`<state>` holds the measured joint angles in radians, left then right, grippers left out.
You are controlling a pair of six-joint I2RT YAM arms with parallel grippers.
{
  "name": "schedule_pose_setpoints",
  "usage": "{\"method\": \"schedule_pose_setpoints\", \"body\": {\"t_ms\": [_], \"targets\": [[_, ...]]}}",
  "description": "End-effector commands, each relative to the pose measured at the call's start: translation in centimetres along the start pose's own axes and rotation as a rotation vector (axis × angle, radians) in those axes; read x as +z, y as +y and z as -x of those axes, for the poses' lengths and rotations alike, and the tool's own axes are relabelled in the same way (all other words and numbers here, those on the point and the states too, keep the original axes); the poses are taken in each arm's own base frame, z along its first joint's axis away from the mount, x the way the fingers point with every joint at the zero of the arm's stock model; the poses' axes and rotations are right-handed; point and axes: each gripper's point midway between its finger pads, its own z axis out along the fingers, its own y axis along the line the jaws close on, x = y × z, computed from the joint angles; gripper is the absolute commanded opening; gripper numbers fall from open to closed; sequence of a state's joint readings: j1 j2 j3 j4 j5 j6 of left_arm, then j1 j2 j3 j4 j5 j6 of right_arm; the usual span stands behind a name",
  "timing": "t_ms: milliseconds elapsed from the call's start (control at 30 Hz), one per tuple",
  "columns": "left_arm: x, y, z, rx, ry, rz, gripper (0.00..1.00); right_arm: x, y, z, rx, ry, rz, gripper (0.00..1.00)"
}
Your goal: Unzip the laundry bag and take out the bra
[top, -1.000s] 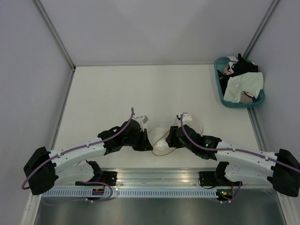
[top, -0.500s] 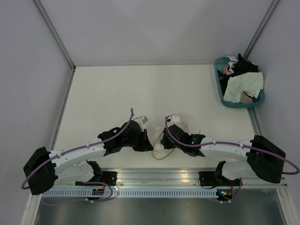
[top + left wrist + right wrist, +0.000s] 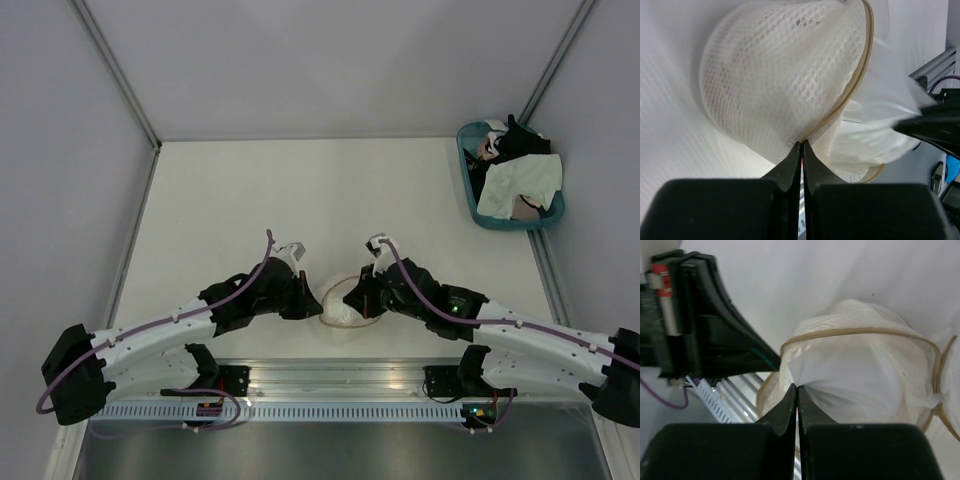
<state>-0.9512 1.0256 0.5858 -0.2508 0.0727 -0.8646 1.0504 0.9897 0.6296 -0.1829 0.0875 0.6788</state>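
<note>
The laundry bag (image 3: pixel 343 311), a cream mesh dome with a tan rim, lies near the table's front edge between both arms. In the left wrist view the laundry bag (image 3: pixel 785 80) lies on its side, and my left gripper (image 3: pixel 802 143) is shut on its mesh right at the rim. My left gripper (image 3: pixel 312 304) is at the bag's left side. My right gripper (image 3: pixel 354 297) reaches in from the right. In the right wrist view my right gripper (image 3: pixel 797 387) is shut on smooth pale fabric, apparently the bra (image 3: pixel 865 375), inside the open laundry bag (image 3: pixel 860 332).
A teal basket (image 3: pixel 476 206) at the far right edge holds a white-and-green cloth (image 3: pixel 515 186) and a black garment (image 3: pixel 520 138). An aluminium rail (image 3: pixel 340 375) runs along the near edge, just in front of the bag. Grey walls enclose the table.
My right gripper has gone from open to shut on the pale fabric in the bag's mouth. The right arm swung inward and back out. The left arm shifted slightly, still holding the bag.
</note>
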Motion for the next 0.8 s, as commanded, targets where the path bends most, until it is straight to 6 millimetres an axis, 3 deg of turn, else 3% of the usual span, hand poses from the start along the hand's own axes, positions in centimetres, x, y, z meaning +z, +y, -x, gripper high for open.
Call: {"method": "schedule_pose_setpoints", "body": {"t_ms": [0, 33, 100, 133, 167, 200, 267, 400, 633, 767], "targets": [[-0.7, 0.0, 2.0, -0.018, -0.095, 0.039, 0.02, -4.1, 4.2, 2.7, -0.054, -0.03, 0.165, 0.0], [-0.9, 0.0, 2.3, -0.015, -0.107, 0.045, 0.02, -4.8, 3.4, 3.4, -0.05, -0.06, 0.121, 0.0], [-0.9, -0.3, 2.6, -0.01, -0.111, 0.045, 0.02, -7.4, 3.3, 6.6, -0.025, -0.186, 0.083, 0.01], [-0.9, -0.4, 2.6, -0.009, -0.107, 0.042, 0.02, -8.3, 2.1, 7.2, -0.005, -0.218, 0.018, 0.01], [-0.8, -0.4, 2.6, -0.011, -0.103, 0.04, 0.02, -10.2, 0.6, 10.2, 0.03, -0.355, -0.08, 0.01], [-0.6, -0.3, 2.2, -0.014, -0.087, 0.044, 0.02, -11.1, -0.7, 10.8, 0.039, -0.389, -0.153, 0.0], [-0.5, -0.3, 1.9, -0.018, -0.074, 0.039, 0.02, -13.8, -2.4, 14.0, 0.069, -0.533, -0.277, 0.0], [-0.2, 0.0, 1.4, -0.033, -0.062, 0.039, 0.02, -17.9, -4.6, 18.5, 0.074, -0.722, -0.49, 0.0], [-0.8, -0.3, 0.7, -0.04, -0.043, 0.004, 0.02, -25.1, -5.4, 25.8, 0.045, -0.963, -0.858, 0.0], [-1.4, -1.0, 0.6, -0.046, -0.038, -0.034, 0.02, -27.8, -5.3, 29.7, 0.047, -1.026, -0.997, 0.0]]}}
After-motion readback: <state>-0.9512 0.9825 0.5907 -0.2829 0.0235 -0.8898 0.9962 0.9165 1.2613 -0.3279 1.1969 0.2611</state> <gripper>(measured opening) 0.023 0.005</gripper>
